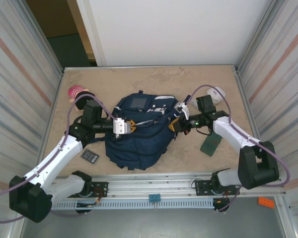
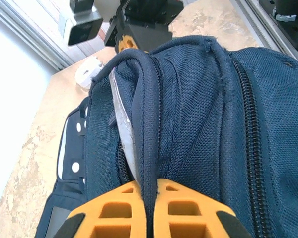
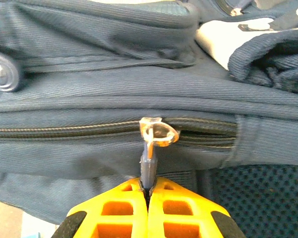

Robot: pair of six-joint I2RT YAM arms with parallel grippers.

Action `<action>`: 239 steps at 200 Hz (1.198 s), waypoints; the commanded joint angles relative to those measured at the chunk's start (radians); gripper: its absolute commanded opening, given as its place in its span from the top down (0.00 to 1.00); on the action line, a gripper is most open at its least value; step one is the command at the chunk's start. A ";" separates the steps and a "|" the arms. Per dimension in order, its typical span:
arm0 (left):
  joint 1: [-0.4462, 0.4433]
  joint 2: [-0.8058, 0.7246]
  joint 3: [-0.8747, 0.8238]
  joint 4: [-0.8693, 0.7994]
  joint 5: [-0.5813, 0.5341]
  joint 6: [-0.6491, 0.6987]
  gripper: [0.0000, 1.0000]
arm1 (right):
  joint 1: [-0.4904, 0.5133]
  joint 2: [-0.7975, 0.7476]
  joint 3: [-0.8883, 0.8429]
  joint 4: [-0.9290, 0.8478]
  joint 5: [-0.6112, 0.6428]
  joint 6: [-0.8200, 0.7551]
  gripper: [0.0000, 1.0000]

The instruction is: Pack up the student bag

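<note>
Left tool first: we see its orange fingers pressed together on a piped fold of the bag, with the navy cloth rising from between them in the left wrist view. Just beside that fold a sliver of pale grey lining shows, and a dark zip runs down the cloth to its right. Our right tool is likewise pinched tight. It holds the small navy pull that hangs from a clear ring on the slider of a zip. Left of the slider the teeth are meshed; right of it they are parted.

From above, the bag lies flat in the middle of the counter, between the two tools, with its white patches toward the far side. The left tool grips it on the left part of its top face and the right tool at its right edge, so the two face each other across it.

Around the bag we see:
- a pink striped thing near the far left corner
- a small dark flat item just beside the bag's near left side
- a dark green flat item beside the right arm
- a white round thing on the far side of that arm
</note>
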 commanded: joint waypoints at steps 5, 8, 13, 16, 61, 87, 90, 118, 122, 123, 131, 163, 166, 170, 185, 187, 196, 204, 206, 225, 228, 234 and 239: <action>0.004 -0.038 0.002 0.141 -0.031 -0.036 1.00 | 0.034 -0.054 0.000 -0.044 -0.038 -0.037 1.00; 0.004 -0.039 0.001 0.144 -0.034 -0.039 1.00 | 0.036 -0.055 0.001 -0.045 -0.039 -0.037 1.00; 0.004 -0.040 -0.001 0.150 -0.037 -0.043 1.00 | 0.041 -0.058 0.002 -0.048 -0.038 -0.036 1.00; 0.004 -0.039 -0.003 0.154 -0.041 -0.047 1.00 | 0.044 -0.059 0.002 -0.050 -0.036 -0.036 1.00; -0.030 -0.033 -0.010 0.186 -0.154 -0.081 1.00 | 0.127 -0.090 0.031 -0.091 0.015 -0.021 1.00; -0.034 -0.034 -0.020 0.194 -0.105 -0.079 1.00 | 0.133 -0.104 0.016 -0.031 0.051 0.030 1.00; -0.034 -0.034 -0.021 0.194 -0.097 -0.079 1.00 | 0.132 -0.104 0.015 -0.021 0.063 0.039 0.96; -0.034 -0.036 -0.023 0.198 -0.042 -0.080 1.00 | 0.115 -0.072 0.013 0.050 0.087 0.096 0.76; -0.034 -0.037 -0.024 0.198 -0.035 -0.080 1.00 | 0.110 -0.067 0.013 0.057 0.084 0.103 0.75; -0.033 -0.036 -0.024 0.198 -0.033 -0.080 1.00 | 0.110 -0.065 0.013 0.059 0.083 0.104 0.75; -0.033 -0.037 -0.023 0.197 -0.029 -0.080 1.00 | 0.104 -0.054 0.016 0.067 0.073 0.113 0.74; -0.034 -0.037 -0.021 0.181 -0.053 -0.082 1.00 | 0.094 -0.040 0.026 0.062 0.049 0.110 0.94; -0.033 -0.037 -0.021 0.181 -0.057 -0.086 1.00 | 0.094 -0.042 0.025 0.058 0.048 0.108 0.97; -0.034 -0.037 -0.020 0.184 -0.065 -0.090 1.00 | 0.092 -0.045 0.025 0.055 0.046 0.105 0.99; -0.040 -0.037 -0.021 0.193 -0.104 -0.116 1.00 | 0.090 -0.063 0.018 0.050 0.046 0.102 1.00; -0.043 -0.037 -0.021 0.193 -0.112 -0.121 1.00 | 0.090 -0.066 0.016 0.048 0.047 0.102 1.00; -0.056 -0.036 -0.020 0.198 -0.152 -0.137 1.00 | 0.093 -0.079 0.013 0.050 0.041 0.107 1.00; -0.071 -0.033 -0.020 0.202 -0.198 -0.153 1.00 | 0.097 -0.090 0.009 0.052 0.035 0.113 1.00; -0.075 -0.032 -0.020 0.205 -0.212 -0.158 1.00 | 0.099 -0.093 0.008 0.053 0.034 0.115 1.00; -0.119 -0.013 -0.010 0.217 -0.363 -0.228 1.00 | 0.136 -0.120 0.015 0.043 0.041 0.130 1.00; -0.127 -0.007 -0.007 0.217 -0.388 -0.241 1.00 | 0.146 -0.122 0.018 0.040 0.045 0.131 1.00; -0.143 0.002 0.001 0.215 -0.438 -0.273 1.00 | 0.164 -0.128 0.022 0.035 0.057 0.136 1.00; -0.156 0.009 0.008 0.213 -0.477 -0.295 1.00 | 0.178 -0.133 0.024 0.031 0.065 0.144 1.00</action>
